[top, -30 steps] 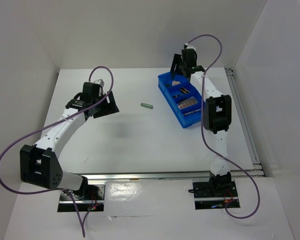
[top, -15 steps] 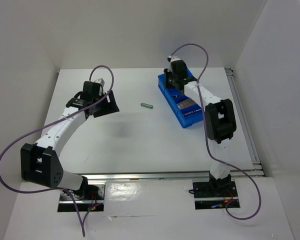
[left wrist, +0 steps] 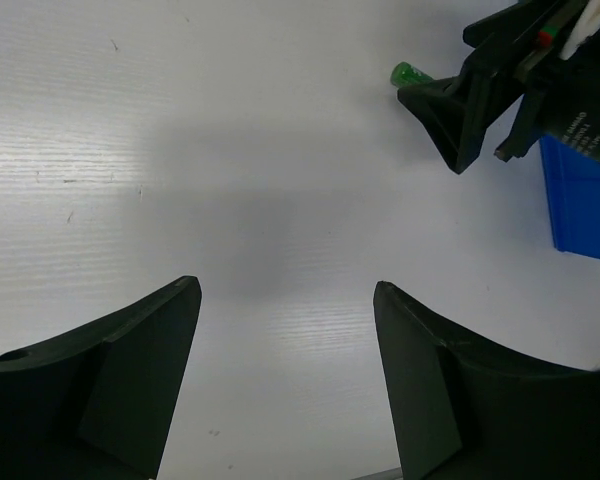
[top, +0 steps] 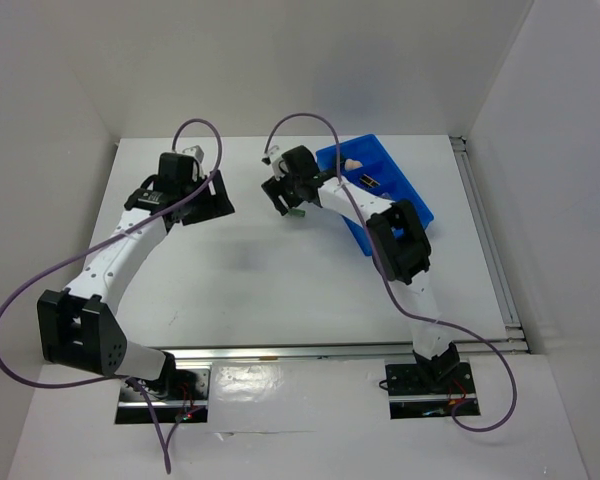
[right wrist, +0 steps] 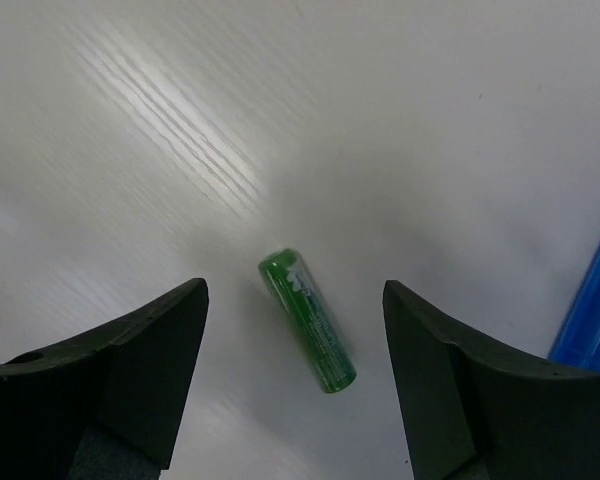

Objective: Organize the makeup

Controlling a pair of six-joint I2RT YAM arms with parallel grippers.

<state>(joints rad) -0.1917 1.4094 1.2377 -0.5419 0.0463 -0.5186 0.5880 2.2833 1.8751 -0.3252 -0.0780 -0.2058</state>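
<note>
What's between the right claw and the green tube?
Just bare table between the open right gripper and the green tube, seen from the right wrist.

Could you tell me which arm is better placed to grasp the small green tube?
Right: the right tool, open, hangs directly over the small green cylindrical tube; the left tool sits off to one side.

Robotics lab: a white-walled test cell built around two arms.

The left arm (top: 120,260) and the right arm (top: 405,260) are standing bolted to black base plates (top: 165,400) at the near edge of a white table (top: 250,290). Plain white panels (top: 280,60) are boxing it in, aluminium rails (top: 310,350) are running along its edges, and purple cables (top: 10,330) are looping off both arms. The left end effector (left wrist: 285,288) and the right end effector (right wrist: 295,285) are hanging over the table, jaws apart.
</note>
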